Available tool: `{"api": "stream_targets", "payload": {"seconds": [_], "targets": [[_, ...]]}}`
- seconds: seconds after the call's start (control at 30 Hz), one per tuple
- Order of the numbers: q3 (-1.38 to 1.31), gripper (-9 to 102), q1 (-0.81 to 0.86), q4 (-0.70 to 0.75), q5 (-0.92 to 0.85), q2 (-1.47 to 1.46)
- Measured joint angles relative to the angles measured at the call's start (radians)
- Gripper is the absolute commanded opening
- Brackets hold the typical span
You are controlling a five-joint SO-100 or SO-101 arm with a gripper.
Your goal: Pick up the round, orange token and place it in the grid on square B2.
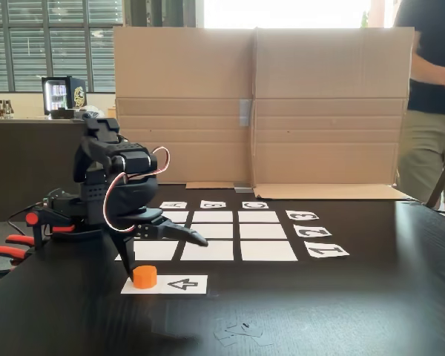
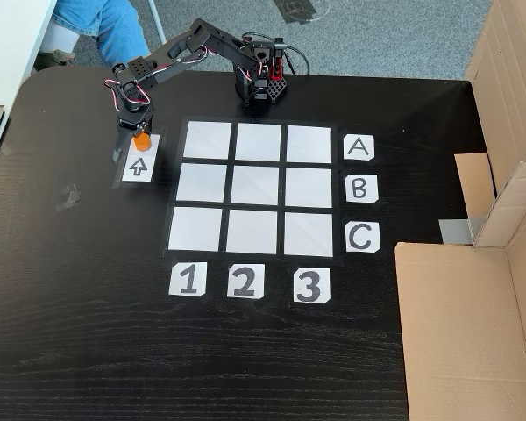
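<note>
One token (image 1: 144,277), nine grid (image 2: 257,189) squares.

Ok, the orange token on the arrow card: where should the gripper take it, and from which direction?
Grip the token across its curved side wall, coming straight down from above. It stands upright on the arrow card as a short round cylinder, so any opposite pair of points on the wall should do. The gripper is already right over it, fingers pointing down, so a vertical approach looks simplest.

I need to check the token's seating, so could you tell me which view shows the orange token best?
The low side-on fixed view: the token stands unobstructed on the arrow card. From above, the gripper partly covers it.
</note>
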Motion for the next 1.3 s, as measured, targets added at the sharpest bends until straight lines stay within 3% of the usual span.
{"api": "stream_targets", "payload": {"seconds": [0.6,1.3], "targets": [[0.015,0,0.000,-0.078,0.057,0.037],[0.371,0,-0.256,-0.020,0.021,0.827]]}}
